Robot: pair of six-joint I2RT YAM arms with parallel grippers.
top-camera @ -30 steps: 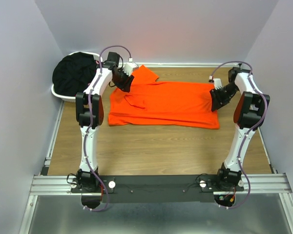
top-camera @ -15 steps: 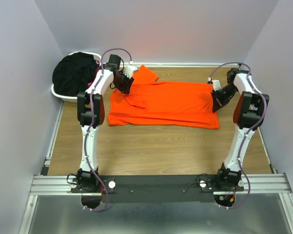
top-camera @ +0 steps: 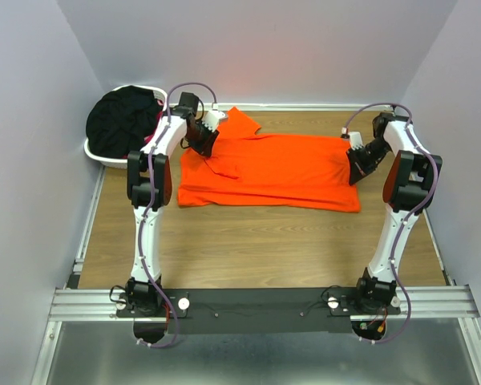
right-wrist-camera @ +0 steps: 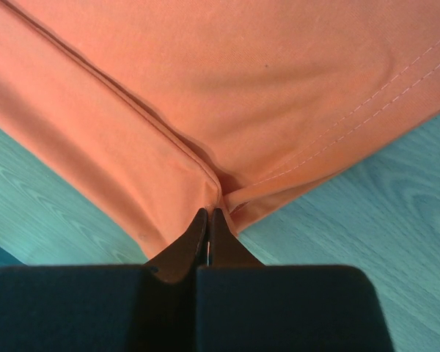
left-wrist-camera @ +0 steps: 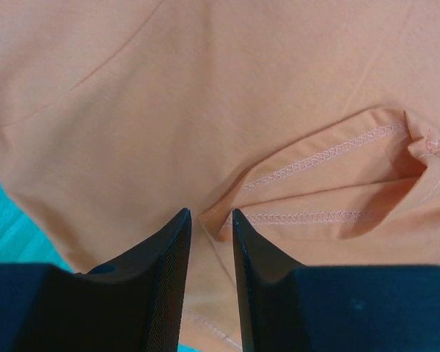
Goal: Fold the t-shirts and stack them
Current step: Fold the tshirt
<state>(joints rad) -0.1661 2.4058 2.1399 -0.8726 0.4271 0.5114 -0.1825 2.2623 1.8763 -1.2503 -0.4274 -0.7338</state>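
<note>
The bench (top-camera: pixel 264 241) carries one orange t-shirt (top-camera: pixel 280 172), spread flat across its far half with the sleeves to the left and the bottom hem to the right. At the far left corner stands a white basket (top-camera: pixel 96 152) heaped with black t-shirts (top-camera: pixel 120 120); these are not yet folded.

Step in hand, as judged: take hold of both ends of the orange t-shirt for the first fold. The right tool (right-wrist-camera: pixel 207 214) is clenched on the hem edge, and the cloth puckers at its tips. The left tool (left-wrist-camera: pixel 211 216) sits at the shoulder area with its jaws a narrow gap apart over the cloth; whether it grips cannot be told.

Procedure: confirm that the left grip catches cloth before lifting. Raise both tools together and level, so that the cloth does not skew.

Obstructions: a sleeve (left-wrist-camera: pixel 330 183) lies doubled onto the body just beside the left tool and may bunch inside the fold. The basket stands near the left arm; keep the arm off it.
</note>
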